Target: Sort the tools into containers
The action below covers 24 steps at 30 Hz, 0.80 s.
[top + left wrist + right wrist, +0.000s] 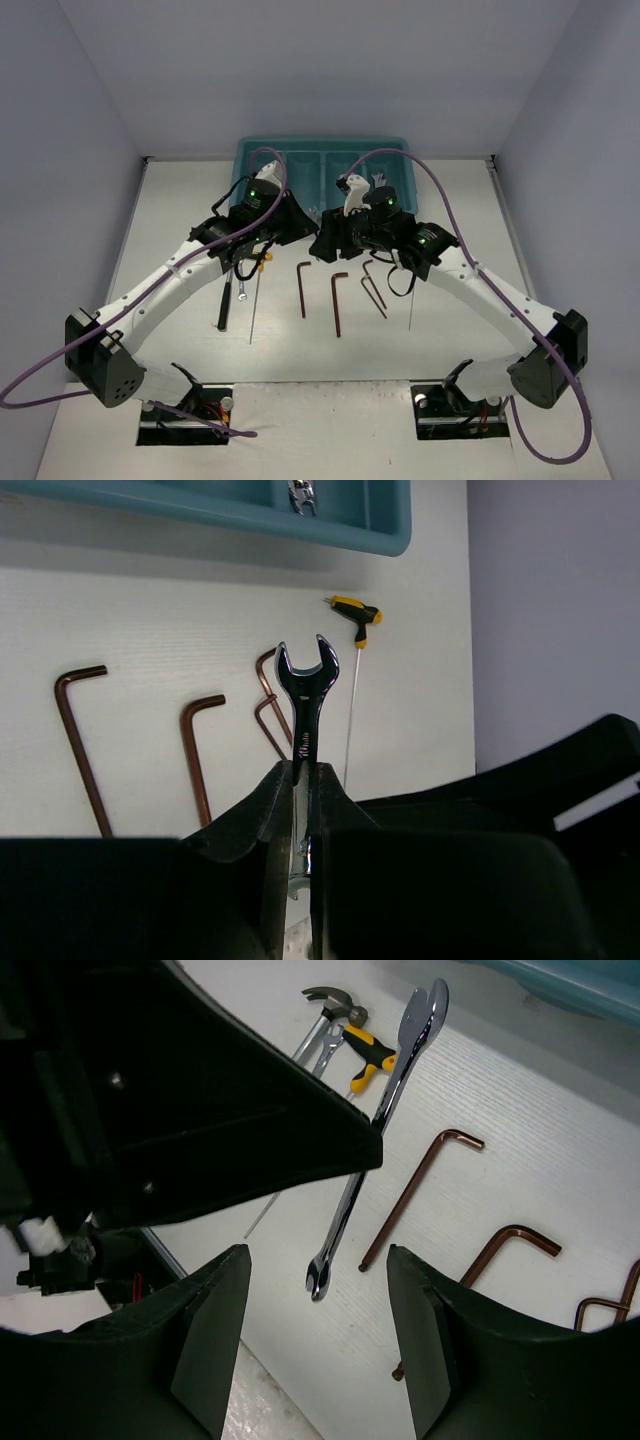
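Observation:
My left gripper (303, 770) is shut on a silver wrench (306, 680), whose open-end head sticks out ahead of the jaws, above the table. In the right wrist view the same wrench (375, 1120) hangs slanted from the left gripper, its lower end between my right gripper's (318, 1255) wide-apart fingers without touching them. The right gripper is open and holds nothing. From above, both grippers meet just in front of the teal tray (320, 142). Four reddish-brown hex keys (303, 288) (337, 300) (372, 285) lie on the table.
A black-handled hammer (224, 302), another wrench (325, 1055) and a yellow-black T-handle driver (368, 1050) lie at the left. A second T-handle driver (357, 615) lies right of the hex keys. Something silver (300, 494) sits in the tray (380, 535).

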Each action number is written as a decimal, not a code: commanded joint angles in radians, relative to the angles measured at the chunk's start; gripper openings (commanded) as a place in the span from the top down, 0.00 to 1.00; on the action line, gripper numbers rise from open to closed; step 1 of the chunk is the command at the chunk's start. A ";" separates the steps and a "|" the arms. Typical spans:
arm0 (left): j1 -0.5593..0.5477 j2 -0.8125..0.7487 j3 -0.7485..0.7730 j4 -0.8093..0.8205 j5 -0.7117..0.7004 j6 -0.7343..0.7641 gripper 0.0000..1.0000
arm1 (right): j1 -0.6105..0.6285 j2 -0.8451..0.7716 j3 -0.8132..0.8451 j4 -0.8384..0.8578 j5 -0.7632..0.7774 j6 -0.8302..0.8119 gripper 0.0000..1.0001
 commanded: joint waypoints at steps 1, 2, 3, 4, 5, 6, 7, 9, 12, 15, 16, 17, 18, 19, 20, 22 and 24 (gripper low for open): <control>-0.008 -0.052 0.049 0.095 0.000 -0.056 1.00 | 0.012 0.045 0.082 0.087 0.044 0.002 0.48; -0.008 -0.052 0.050 0.095 0.000 -0.057 1.00 | 0.015 0.048 0.087 0.088 0.054 0.002 0.48; -0.008 -0.054 0.049 0.095 0.001 -0.059 1.00 | 0.017 0.056 0.089 0.089 0.066 0.000 0.49; -0.009 -0.059 0.045 0.093 0.000 -0.060 1.00 | 0.019 0.066 0.091 0.090 0.079 -0.003 0.50; -0.010 -0.064 0.041 0.092 0.000 -0.060 1.00 | 0.019 0.073 0.094 0.091 0.093 -0.005 0.52; -0.011 -0.069 0.040 0.092 0.000 -0.060 1.00 | 0.020 0.073 0.097 0.091 0.099 -0.007 0.54; -0.011 -0.075 0.033 0.090 -0.005 -0.058 1.00 | 0.022 0.079 0.100 0.093 0.106 -0.007 0.62; -0.011 -0.081 0.029 0.075 -0.017 -0.048 1.00 | 0.025 0.083 0.106 0.096 0.124 -0.011 0.75; -0.011 -0.084 0.022 0.046 -0.036 -0.036 1.00 | 0.027 0.091 0.117 0.097 0.139 -0.023 0.98; -0.011 -0.086 0.016 0.030 -0.057 -0.019 1.00 | 0.026 0.101 0.118 0.096 0.164 -0.030 1.00; -0.010 -0.086 0.018 0.018 -0.070 -0.011 0.97 | 0.025 0.104 0.117 0.096 0.176 -0.033 1.00; -0.010 -0.085 0.020 0.001 -0.088 0.002 0.88 | 0.023 0.106 0.117 0.094 0.187 -0.037 1.00; -0.010 -0.088 0.029 -0.027 -0.127 0.016 0.72 | 0.016 0.109 0.115 0.093 0.201 -0.041 1.00; -0.007 -0.093 0.036 -0.092 -0.172 0.037 0.64 | 0.000 0.113 0.114 0.092 0.229 -0.047 1.00; -0.003 -0.098 0.044 -0.130 -0.215 0.059 0.55 | -0.010 0.119 0.116 0.089 0.249 -0.052 1.00; 0.003 -0.112 0.053 -0.207 -0.314 0.107 0.40 | -0.048 0.138 0.123 0.082 0.281 -0.059 1.00; 0.014 -0.139 0.049 -0.263 -0.406 0.151 0.30 | -0.109 0.167 0.136 0.075 0.301 -0.065 1.00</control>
